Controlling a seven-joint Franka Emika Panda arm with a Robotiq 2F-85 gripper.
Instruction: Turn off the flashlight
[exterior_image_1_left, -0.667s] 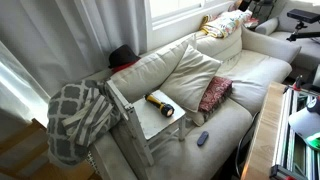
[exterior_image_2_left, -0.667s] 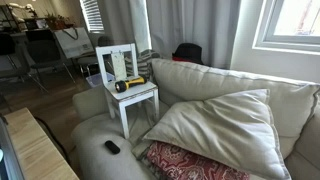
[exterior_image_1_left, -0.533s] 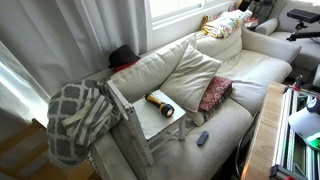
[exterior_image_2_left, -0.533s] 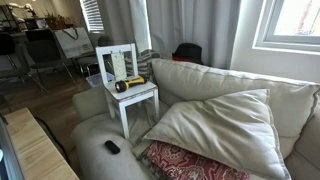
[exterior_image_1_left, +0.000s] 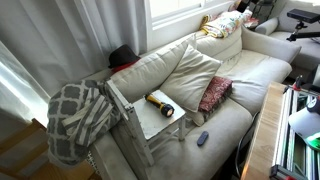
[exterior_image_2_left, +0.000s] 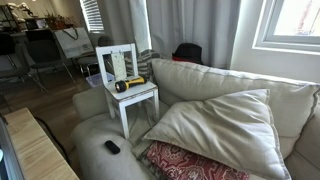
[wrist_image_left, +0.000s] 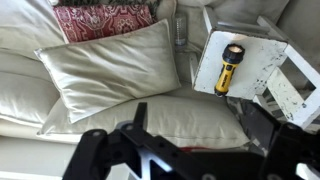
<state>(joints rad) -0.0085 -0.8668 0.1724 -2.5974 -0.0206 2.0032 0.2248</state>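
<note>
The flashlight (exterior_image_1_left: 160, 104) has a yellow body and a black head. It lies on its side on the seat of a small white chair (exterior_image_1_left: 150, 126) that stands on the sofa, and it shows in both exterior views (exterior_image_2_left: 128, 85). In the wrist view the flashlight (wrist_image_left: 229, 67) is at the upper right, and its lens end looks bright. My gripper (wrist_image_left: 200, 125) is open and empty, with dark fingers at the bottom of the wrist view. It is well away from the flashlight, above the sofa's backrest. The gripper shows at the very top edge of one exterior view, but not in the other.
A large cream pillow (wrist_image_left: 110, 65) and a red patterned cushion (exterior_image_1_left: 215, 93) lie on the sofa. A small dark remote (exterior_image_1_left: 202, 138) sits on the seat in front of the chair. A grey patterned blanket (exterior_image_1_left: 80, 115) hangs over the sofa arm. Curtains and a window stand behind.
</note>
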